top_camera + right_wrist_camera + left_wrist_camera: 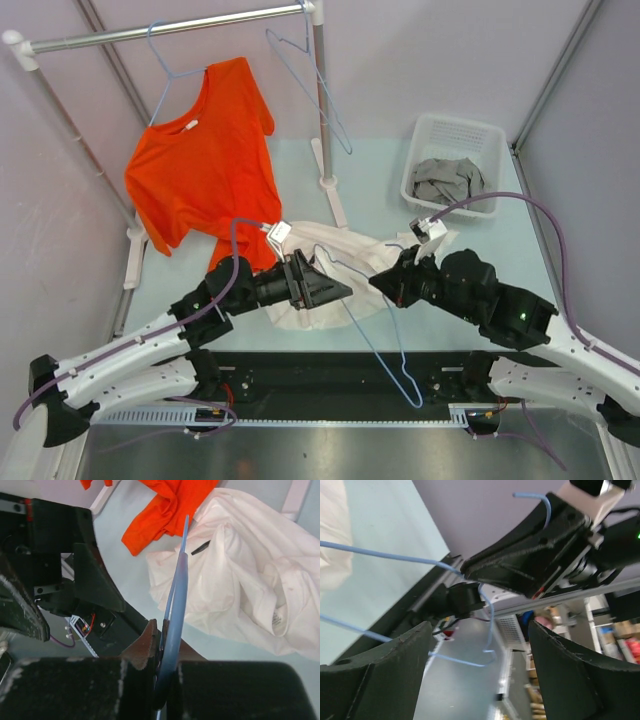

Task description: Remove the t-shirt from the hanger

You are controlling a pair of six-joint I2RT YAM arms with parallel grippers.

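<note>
A white t-shirt (pixel 345 248) lies crumpled on the table between my grippers; it also shows in the right wrist view (pixel 240 575). A blue wire hanger (pixel 380 352) is off the shirt and held in the air, one corner pointing toward the near edge. My right gripper (pixel 382 283) is shut on the hanger wire (pixel 179 580), which runs up between its jaws (pixel 167 630). My left gripper (pixel 338 290) is open and empty, just left of the hanger. In the left wrist view (pixel 480 627) the hanger wire (pixel 395 556) crosses beyond its fingers.
An orange t-shirt (pixel 205 165) hangs on a blue hanger from the metal rack (pixel 170 30) at the back left. An empty blue hanger (pixel 320 90) hangs beside it. A white basket (pixel 490 135) with grey cloth (pixel 450 180) stands at the back right.
</note>
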